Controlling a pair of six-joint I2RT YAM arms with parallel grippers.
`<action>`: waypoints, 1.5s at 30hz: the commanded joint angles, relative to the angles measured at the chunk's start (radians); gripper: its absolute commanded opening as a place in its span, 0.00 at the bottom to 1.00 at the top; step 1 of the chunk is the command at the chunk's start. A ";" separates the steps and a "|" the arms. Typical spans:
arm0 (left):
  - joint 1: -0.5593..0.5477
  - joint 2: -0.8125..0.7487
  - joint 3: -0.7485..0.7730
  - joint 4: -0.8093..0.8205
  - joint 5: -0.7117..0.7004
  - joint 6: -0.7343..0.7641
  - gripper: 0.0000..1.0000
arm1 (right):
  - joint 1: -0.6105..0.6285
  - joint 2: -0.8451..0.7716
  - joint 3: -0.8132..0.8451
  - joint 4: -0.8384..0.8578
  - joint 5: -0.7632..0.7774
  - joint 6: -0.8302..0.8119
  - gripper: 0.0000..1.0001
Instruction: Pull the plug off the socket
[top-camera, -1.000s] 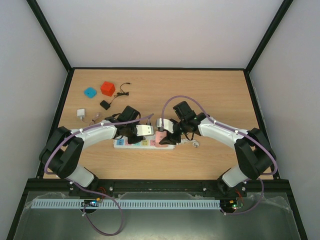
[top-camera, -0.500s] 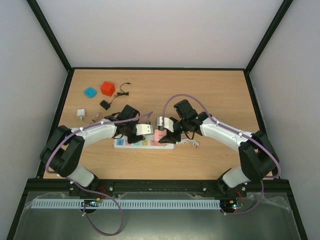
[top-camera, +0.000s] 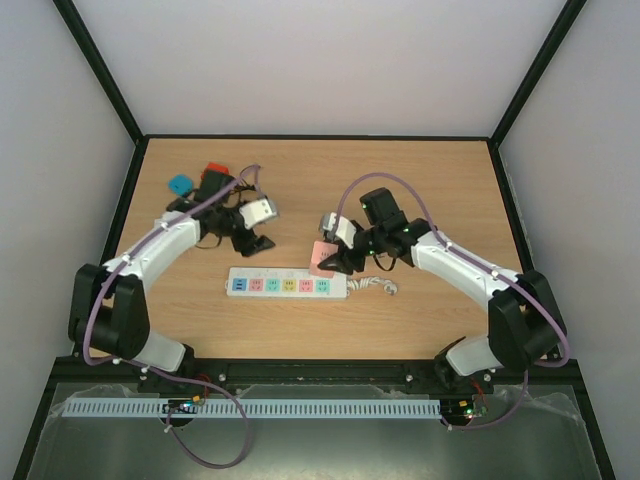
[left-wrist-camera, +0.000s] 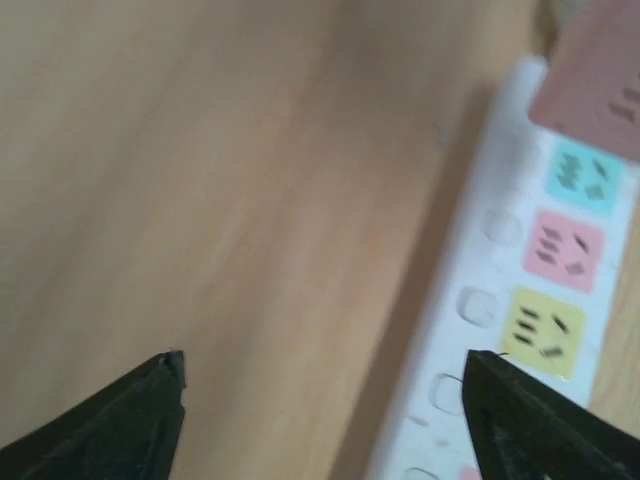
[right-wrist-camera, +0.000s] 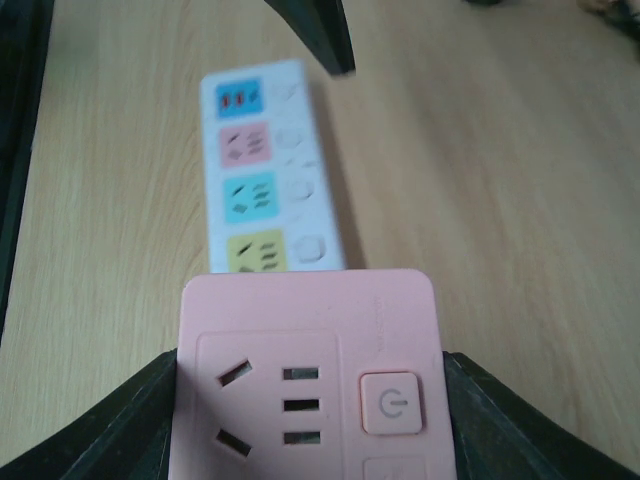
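Your right pincer (top-camera: 333, 262) is clamped on the two sides of the pink square plastic plug (right-wrist-camera: 300, 330), a block with its own outlet holes and a power button on its face. It holds the block tilted, above the far edge of the long flat white power strip (top-camera: 285, 285). The strip lies flat on the wooden desk (top-camera: 430, 170), parallel to the near edge and about midway along it. Its short white cord (top-camera: 378, 286) is bunched at the right end. From above, every coloured outlet face in the row looks uncovered, so I judge the pull itself done and the plug free of the socket.

Your left pincer (left-wrist-camera: 323, 360) is spread wide with nothing between its fingers. It hangs over bare wood beyond the strip, toward the far-left corner, and does not touch the strip.

What remains, as I see it, is to carry the plug clear and set it on open wood. Move it away from the strip before you let go, or it may drop back onto the outlets.
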 joint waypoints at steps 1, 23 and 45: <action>0.070 -0.053 0.109 -0.054 0.102 -0.066 0.84 | -0.043 -0.049 0.053 0.178 -0.034 0.273 0.21; -0.245 -0.106 0.165 0.181 -0.185 -0.273 1.00 | -0.140 0.001 -0.052 0.840 0.058 1.215 0.24; -0.339 -0.011 0.209 0.272 -0.257 -0.272 0.91 | -0.138 -0.009 -0.166 0.993 -0.006 1.362 0.25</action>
